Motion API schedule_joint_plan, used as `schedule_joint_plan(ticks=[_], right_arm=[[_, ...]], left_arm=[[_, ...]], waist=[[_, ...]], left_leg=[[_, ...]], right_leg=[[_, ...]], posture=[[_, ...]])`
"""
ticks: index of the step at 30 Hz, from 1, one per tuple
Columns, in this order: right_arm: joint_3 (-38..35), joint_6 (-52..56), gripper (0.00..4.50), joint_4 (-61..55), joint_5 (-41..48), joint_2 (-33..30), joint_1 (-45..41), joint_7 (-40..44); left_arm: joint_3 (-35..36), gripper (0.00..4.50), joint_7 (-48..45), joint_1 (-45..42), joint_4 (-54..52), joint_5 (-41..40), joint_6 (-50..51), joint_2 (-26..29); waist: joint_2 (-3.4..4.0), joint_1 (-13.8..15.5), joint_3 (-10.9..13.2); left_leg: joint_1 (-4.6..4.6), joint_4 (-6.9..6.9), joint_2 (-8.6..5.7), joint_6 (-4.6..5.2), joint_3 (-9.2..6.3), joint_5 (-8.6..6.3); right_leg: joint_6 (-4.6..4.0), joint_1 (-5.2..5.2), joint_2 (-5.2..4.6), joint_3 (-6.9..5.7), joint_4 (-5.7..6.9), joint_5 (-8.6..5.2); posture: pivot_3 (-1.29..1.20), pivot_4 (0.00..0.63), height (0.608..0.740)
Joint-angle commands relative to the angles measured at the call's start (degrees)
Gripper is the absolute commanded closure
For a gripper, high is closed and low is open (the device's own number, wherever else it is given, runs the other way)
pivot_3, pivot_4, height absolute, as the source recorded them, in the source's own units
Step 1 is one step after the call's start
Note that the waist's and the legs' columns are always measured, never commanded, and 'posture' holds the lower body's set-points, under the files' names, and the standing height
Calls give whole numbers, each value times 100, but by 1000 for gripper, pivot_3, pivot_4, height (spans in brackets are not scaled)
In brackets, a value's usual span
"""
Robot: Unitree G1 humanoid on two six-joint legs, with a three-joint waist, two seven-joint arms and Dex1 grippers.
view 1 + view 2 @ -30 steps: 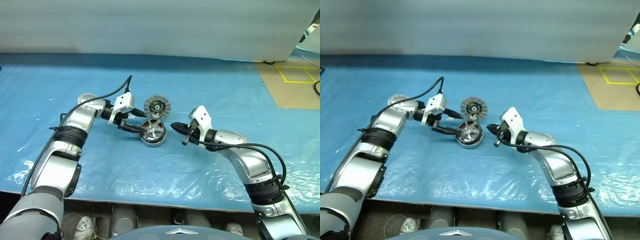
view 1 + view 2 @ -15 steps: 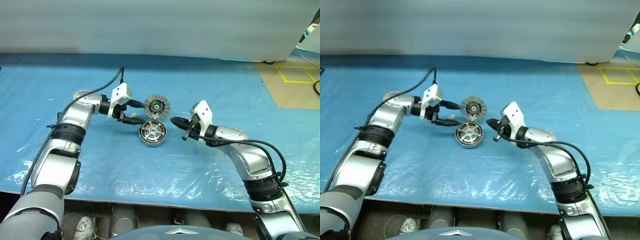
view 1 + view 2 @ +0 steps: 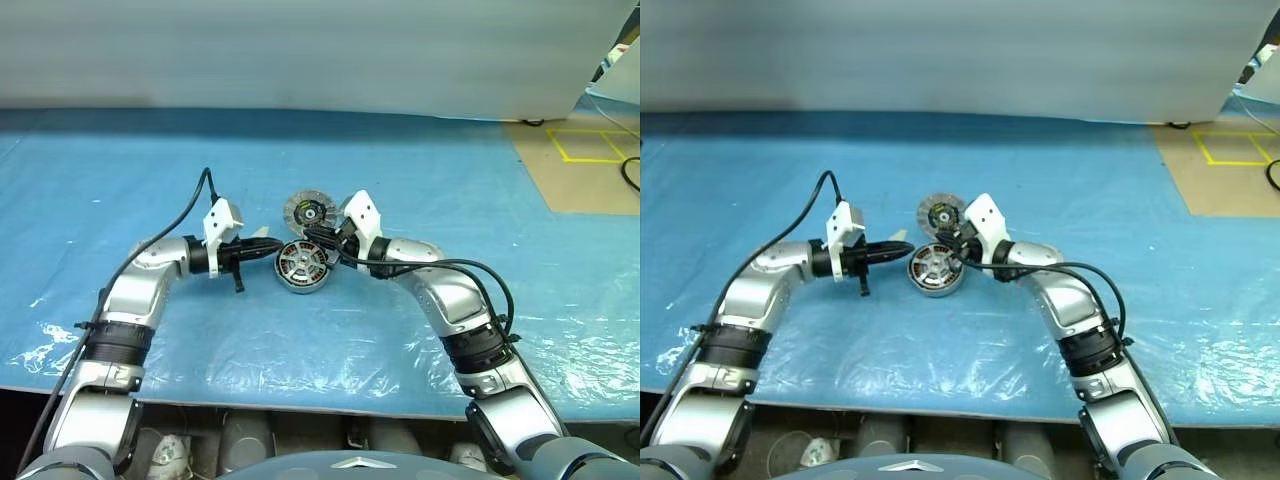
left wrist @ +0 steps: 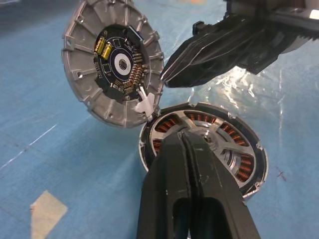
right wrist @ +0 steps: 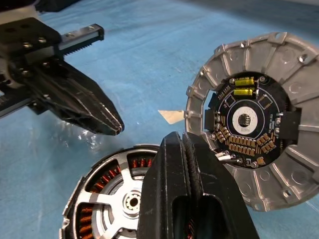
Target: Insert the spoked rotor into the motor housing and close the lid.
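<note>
The motor housing lies on the blue sheet with its copper windings showing. The spoked rotor sits inside it, pale spokes and hub over the windings. The lid stands tilted open at the housing's far edge, its dark centre with small parts facing me. My left gripper is shut and empty, its tip at the housing's left rim. My right gripper is also shut and empty, its tip just above the housing's far rim, close under the lid. In the left wrist view the right gripper points at the lid's edge.
A blue plastic sheet covers the table. Its front edge runs near me. A bare brown patch with yellow tape lies at the far right. A small pale tape scrap lies on the sheet beside the lid.
My left gripper has shut and drawn back from the lid to the housing's left rim. My right gripper has moved left, up to the housing and lid. The lid and housing stay put.
</note>
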Motion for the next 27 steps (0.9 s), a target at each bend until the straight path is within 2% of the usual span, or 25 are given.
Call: schedule_joint_plan(ticks=[1, 9, 17, 27], right_arm=[[-88, -177, 4500, -65, 26, -2, -62, 106], [-435, -75, 4500, -409, 88, -340, 181, 92], [-680, 123, 4500, -824, 134, -440, 390, -85], [-666, 160, 4500, -893, 122, -459, 405, -110]], left_arm=[[14, 4446, 113, -34, -476, -239, 163, -54], [-522, 4446, -15, -268, -96, -4, 187, -69], [-1446, 4446, 151, -282, 727, 1171, -237, 96], [-1288, 4446, 665, -535, 1096, 1224, -442, -182]], waist=[[0, -16, 0], [1, -12, 0], [16, -16, -9], [40, -8, -24]], left_leg=[[-1, 0, 0, 0, 0, 0], [4, 0, -2, 0, 1, 0], [28, -4, -4, 0, 2, 0], [54, 2, -29, 3, 7, -1]], right_leg=[[0, -1, 0, 0, 0, 0], [2, -1, 1, 2, 0, 1], [2, 16, 0, 6, 0, 1], [-13, 55, -15, 34, -1, -9]], posture=[[0, 150, 740], [0, 150, 740], [0, 150, 740], [0, 150, 740]])
